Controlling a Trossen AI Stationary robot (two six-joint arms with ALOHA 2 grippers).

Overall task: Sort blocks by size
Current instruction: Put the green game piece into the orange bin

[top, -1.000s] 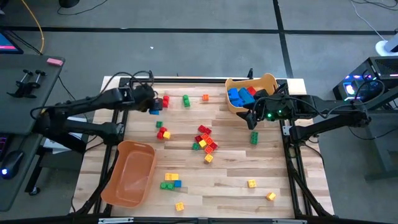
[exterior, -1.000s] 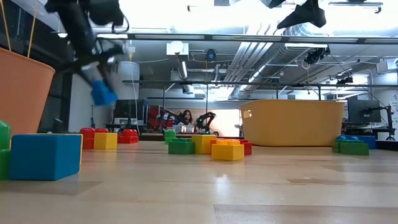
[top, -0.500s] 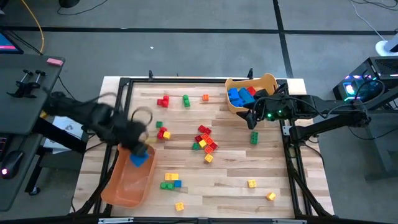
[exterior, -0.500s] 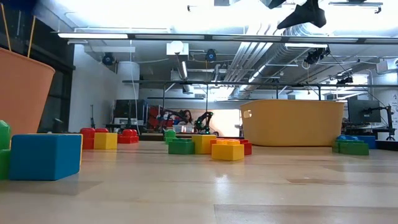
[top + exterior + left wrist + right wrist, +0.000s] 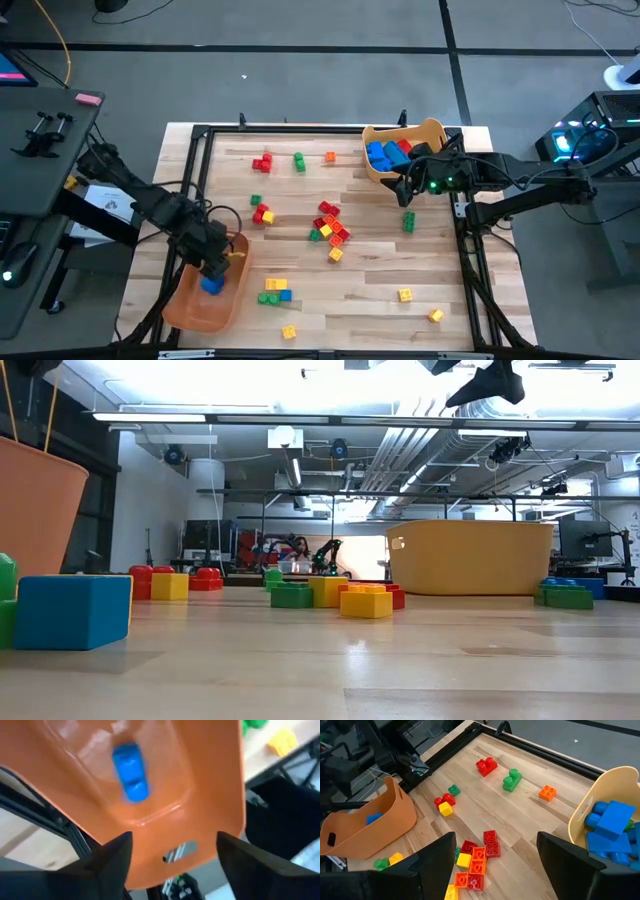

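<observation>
High view: a wooden table [image 5: 370,285] framed by black rails, with two dark robot arms reaching in from either side. The left gripper [image 5: 214,266] hangs over an orange bin [image 5: 180,305] at the near left corner, and a blue block [image 5: 211,286] lies inside the bin just below it. In the left wrist view the fingers [image 5: 112,857] stand wide apart with nothing between them, and the blue block [image 5: 130,772] sits loose on the bin floor, so the drop looks finished. The right gripper [image 5: 404,186] waits at the edge of a yellow bin [image 5: 432,130] at the far right, which holds several large blue blocks [image 5: 380,155]; its jaws are open and empty in the right wrist view. Many small blocks remain scattered: a red, orange and yellow cluster [image 5: 330,225] near the middle, a red pair [image 5: 262,163] and a green piece [image 5: 299,161] toward the far edge, a green block [image 5: 408,221] near the right arm, and yellow ones [image 5: 405,295] along the near edge. To do this step well, the left arm should probably lift straight up clear of the bin wall before swinging away, so the bin is not tipped or dragged, then choose an isolated block rather than one in the tight cluster.
</observation>
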